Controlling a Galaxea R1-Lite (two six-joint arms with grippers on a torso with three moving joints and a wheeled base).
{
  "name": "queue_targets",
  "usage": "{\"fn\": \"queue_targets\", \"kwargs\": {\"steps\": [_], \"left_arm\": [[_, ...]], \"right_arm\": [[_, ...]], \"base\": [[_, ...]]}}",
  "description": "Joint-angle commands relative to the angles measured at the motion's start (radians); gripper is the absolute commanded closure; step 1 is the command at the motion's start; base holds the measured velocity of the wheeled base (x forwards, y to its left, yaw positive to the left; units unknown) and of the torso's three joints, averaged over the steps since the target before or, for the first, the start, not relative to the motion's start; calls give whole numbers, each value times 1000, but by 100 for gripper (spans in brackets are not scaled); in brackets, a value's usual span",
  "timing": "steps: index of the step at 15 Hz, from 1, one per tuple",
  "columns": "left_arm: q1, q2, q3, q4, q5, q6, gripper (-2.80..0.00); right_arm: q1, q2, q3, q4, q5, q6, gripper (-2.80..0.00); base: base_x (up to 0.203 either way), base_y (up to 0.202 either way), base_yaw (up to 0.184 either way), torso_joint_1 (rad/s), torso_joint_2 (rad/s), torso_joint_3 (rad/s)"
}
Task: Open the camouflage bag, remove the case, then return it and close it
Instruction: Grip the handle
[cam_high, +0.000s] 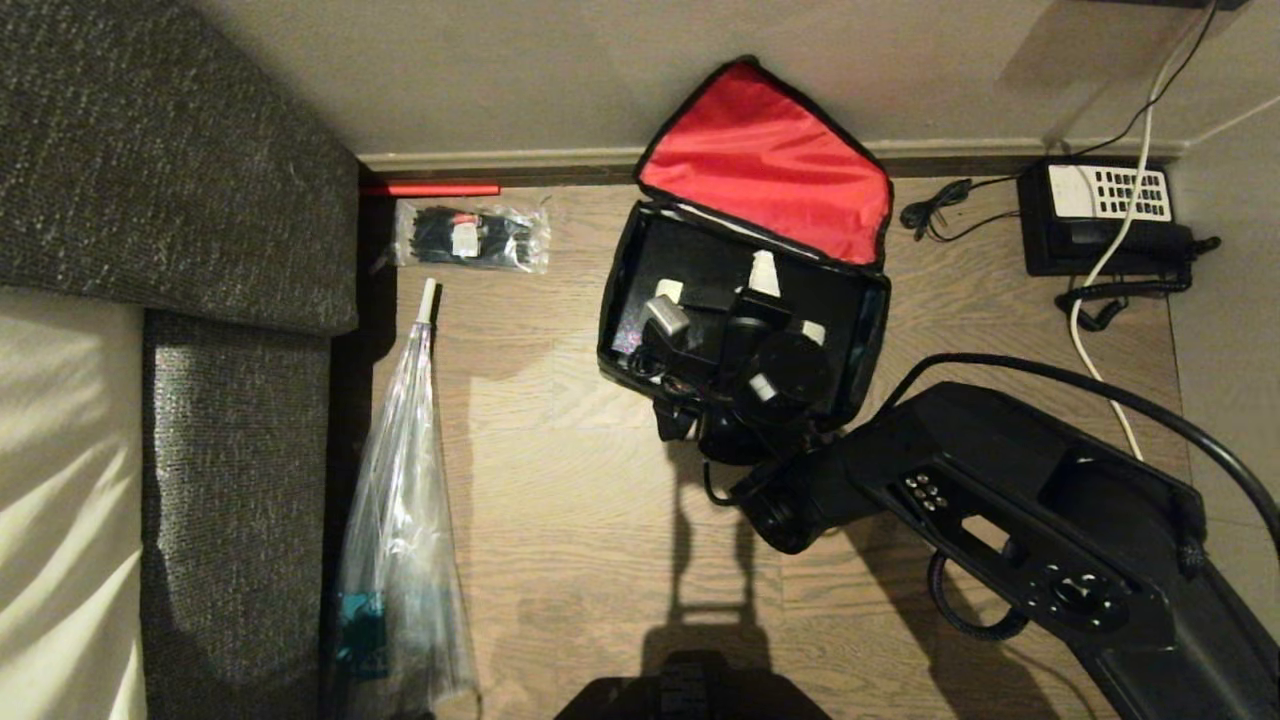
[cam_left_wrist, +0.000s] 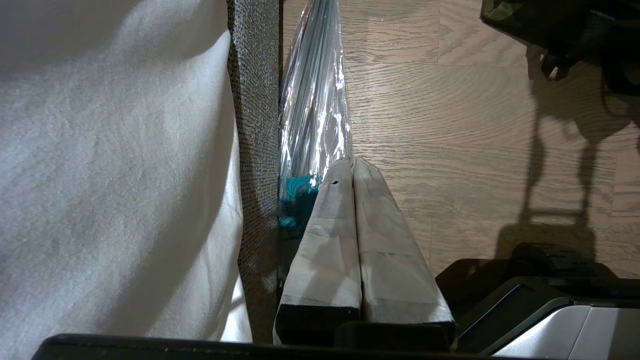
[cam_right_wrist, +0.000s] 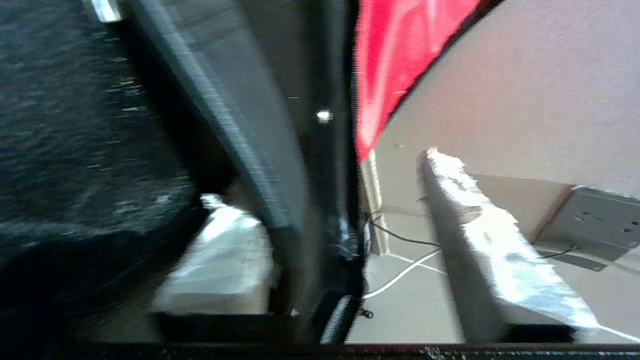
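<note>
The camouflage bag lies open on the wooden floor, its red lid lining flipped back against the wall. A flat black surface, apparently the case, fills its inside. My right gripper reaches into the bag from the near side. In the right wrist view the right gripper is open and straddles the black case's edge, one taped finger on each side. My left gripper is shut and empty, parked low beside the couch.
A grey couch fills the left side. A wrapped umbrella and a clear plastic bag of black ties lie beside it. A black desk phone with trailing cables sits at the far right by the wall.
</note>
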Motion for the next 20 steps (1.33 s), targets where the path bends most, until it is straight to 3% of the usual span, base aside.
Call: {"fn": "queue_targets", "kwargs": {"steps": [1, 9, 14, 20], "left_arm": [[0, 0, 0, 0, 0, 0, 0], [0, 0, 0, 0, 0, 1, 0], [0, 0, 0, 0, 0, 1, 0], [0, 0, 0, 0, 0, 0, 0]], "right_arm": [[12, 7, 13, -10, -10, 1, 0], [42, -41, 21, -10, -16, 5, 0], [79, -194, 113, -10, -31, -11, 0], [160, -372, 193, -10, -34, -137, 0]], "base": [[0, 0, 0, 0, 0, 0], [0, 0, 0, 0, 0, 0], [0, 0, 0, 0, 0, 0], [0, 0, 0, 0, 0, 0]]}}
